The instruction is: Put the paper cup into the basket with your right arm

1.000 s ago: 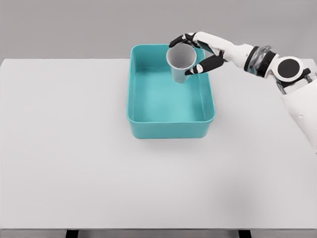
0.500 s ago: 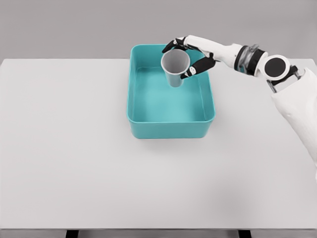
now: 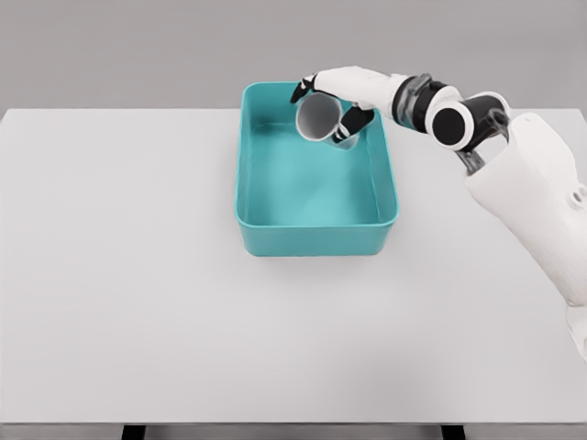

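Your right robot hand (image 3: 328, 103) is sitting in the upper middle of the frame, over the far end of the basket (image 3: 316, 240), with its dark-tipped fingers (image 3: 299, 89) curled around the paper cup (image 3: 317, 120) and gripping it. You are holding the cup tilted, its open mouth facing toward the camera and to the left, above the basket's inner floor near the back wall; whether its base is touching the floor is hard to tell.

You are risking a bad drop if you let go at this tilt: a light cup is likely to roll or bounce, and this close to the back rim it could tip over the wall onto the surface (image 3: 119, 275). Squeezing harder could also crush the thin wall.

You are working with a pale grey cup, tapered and round, looking smooth and thin. You are aiming at a teal basket that is rectangular with rounded corners, solid walls and a matte, plastic-like finish. You are doing this over a flat, plain white surface.
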Available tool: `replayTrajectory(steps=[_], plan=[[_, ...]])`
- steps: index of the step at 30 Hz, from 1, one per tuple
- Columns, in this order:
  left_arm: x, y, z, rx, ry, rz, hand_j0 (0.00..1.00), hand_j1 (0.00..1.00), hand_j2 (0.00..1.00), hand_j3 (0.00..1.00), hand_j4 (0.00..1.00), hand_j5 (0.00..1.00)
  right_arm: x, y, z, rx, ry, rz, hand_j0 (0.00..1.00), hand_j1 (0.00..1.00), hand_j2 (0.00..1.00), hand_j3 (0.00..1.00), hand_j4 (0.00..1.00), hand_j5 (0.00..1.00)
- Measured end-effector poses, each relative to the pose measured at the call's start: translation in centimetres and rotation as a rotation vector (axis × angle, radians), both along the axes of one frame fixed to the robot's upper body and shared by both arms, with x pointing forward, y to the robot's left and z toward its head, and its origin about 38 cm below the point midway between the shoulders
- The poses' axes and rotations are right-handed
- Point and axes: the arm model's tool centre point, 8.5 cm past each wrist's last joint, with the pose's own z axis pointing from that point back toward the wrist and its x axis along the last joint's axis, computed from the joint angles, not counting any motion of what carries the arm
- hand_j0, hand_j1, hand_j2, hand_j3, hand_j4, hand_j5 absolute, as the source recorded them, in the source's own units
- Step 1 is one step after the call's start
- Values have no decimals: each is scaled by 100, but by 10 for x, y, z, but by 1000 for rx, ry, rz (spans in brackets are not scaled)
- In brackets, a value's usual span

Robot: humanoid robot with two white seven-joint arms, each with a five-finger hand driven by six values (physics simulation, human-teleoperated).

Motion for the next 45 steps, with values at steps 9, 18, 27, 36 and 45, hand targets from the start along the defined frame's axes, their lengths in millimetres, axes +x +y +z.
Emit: replayTrajectory(steps=[9,18,27,36,45], plan=[[0,0,0,0,0,0,100,100,100,100,100,100,-8,16,-1,-11,-2,48,100,100,100,100,100,100],[0,0,0,0,0,0,100,100,100,100,100,100,-33,-88,10,483,89,99,100,100,100,100,100,100],[0,0,0,0,0,0,100,100,100,100,100,100,-77,-249,-19,641,-5,-178,100,100,100,100,100,100],[0,0,0,0,0,0,100,100,100,100,100,100,-83,-268,-26,618,-35,-235,100,100,100,100,100,100],[0,0,0,0,0,0,100,100,100,100,100,100,-82,-262,-33,622,-27,-235,100,100,100,100,100,100]])
